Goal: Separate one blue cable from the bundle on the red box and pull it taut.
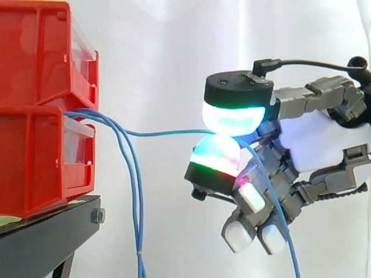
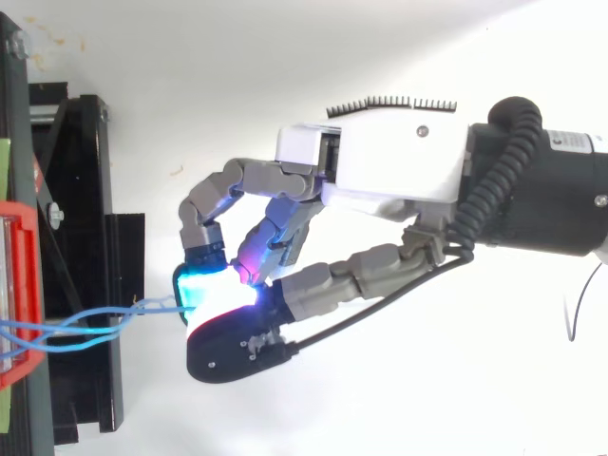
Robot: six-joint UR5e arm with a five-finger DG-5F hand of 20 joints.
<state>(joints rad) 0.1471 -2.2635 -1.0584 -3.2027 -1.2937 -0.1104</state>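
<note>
Blue cable (image 1: 162, 133): one strand leaves the gap between the two stacked red bins (image 1: 35, 162) at their front face. It runs almost level, with a slight sag, away from the bins to the hand (image 1: 322, 139). The hand is grasping this strand, which is pinched between two glowing fingertips (image 1: 237, 116) set one above the other, well apart from the bins. The other fingers are curled below the pinch. Beyond the pinch, on the side far from the bins, the strand drops across those curled fingers to the lower edge of the side view.

The remaining strands (image 1: 137, 202) come out of the same gap. They hang down just beside the front of the bins, past the edge of the black stand (image 1: 52, 226) that carries the bins. They lie between the bins and the hand, close to the bins and clear of the fingers.

In the top view, the strands (image 2: 95, 318) cross one another near the bins before the held one reaches the pinch. A white curtain (image 1: 162, 58) stands behind the bins.
</note>
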